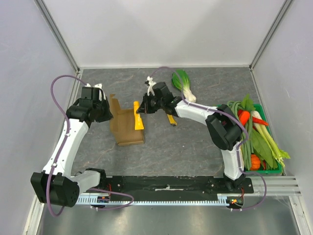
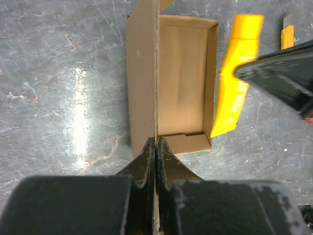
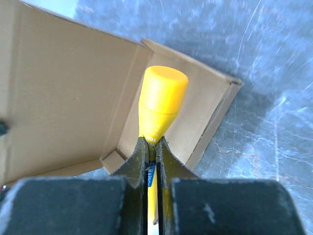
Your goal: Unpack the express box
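Note:
The express box lies open left of centre, a flat brown cardboard tray with bare cardboard inside. My left gripper is shut on the edge of its lid flap, which it holds upright; it stands at the box's left side. My right gripper is shut on a yellow tube just below its cap. The tube hangs tilted over the box's right wall, flat end away from the jaws.
A small yellow and black object lies on the table under the right forearm. A bok choy rests at the back. A green crate of vegetables stands at the right edge. Grey walls close in both sides.

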Robot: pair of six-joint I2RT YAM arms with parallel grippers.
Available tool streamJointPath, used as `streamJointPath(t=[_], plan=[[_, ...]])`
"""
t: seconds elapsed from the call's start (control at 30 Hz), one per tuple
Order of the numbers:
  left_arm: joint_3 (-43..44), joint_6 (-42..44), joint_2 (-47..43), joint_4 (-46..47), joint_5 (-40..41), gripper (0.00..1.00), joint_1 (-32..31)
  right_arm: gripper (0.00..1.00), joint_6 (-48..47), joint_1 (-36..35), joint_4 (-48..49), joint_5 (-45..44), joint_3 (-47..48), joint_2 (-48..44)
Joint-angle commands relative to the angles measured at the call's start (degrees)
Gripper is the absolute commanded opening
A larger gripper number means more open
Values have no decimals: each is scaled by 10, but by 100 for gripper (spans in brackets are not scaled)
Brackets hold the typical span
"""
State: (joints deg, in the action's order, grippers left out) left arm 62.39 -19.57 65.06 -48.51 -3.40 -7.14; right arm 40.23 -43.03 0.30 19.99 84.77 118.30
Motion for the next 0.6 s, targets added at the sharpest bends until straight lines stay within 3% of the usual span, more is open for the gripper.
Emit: streamJointPath(t=[0.0, 0.33, 0.43, 0.57], plan=[[40, 35, 11, -7, 48, 2, 1, 4, 19, 28, 37, 29, 9, -72], [42, 35, 27, 2, 68, 4, 1, 5, -85, 57, 23, -14, -115, -126], [38, 31, 27, 9, 57, 8, 1, 5, -93, 57, 21, -24, -136, -113], [33, 23, 24, 18, 40, 20, 1, 11, -88, 57, 26, -27, -139, -73]])
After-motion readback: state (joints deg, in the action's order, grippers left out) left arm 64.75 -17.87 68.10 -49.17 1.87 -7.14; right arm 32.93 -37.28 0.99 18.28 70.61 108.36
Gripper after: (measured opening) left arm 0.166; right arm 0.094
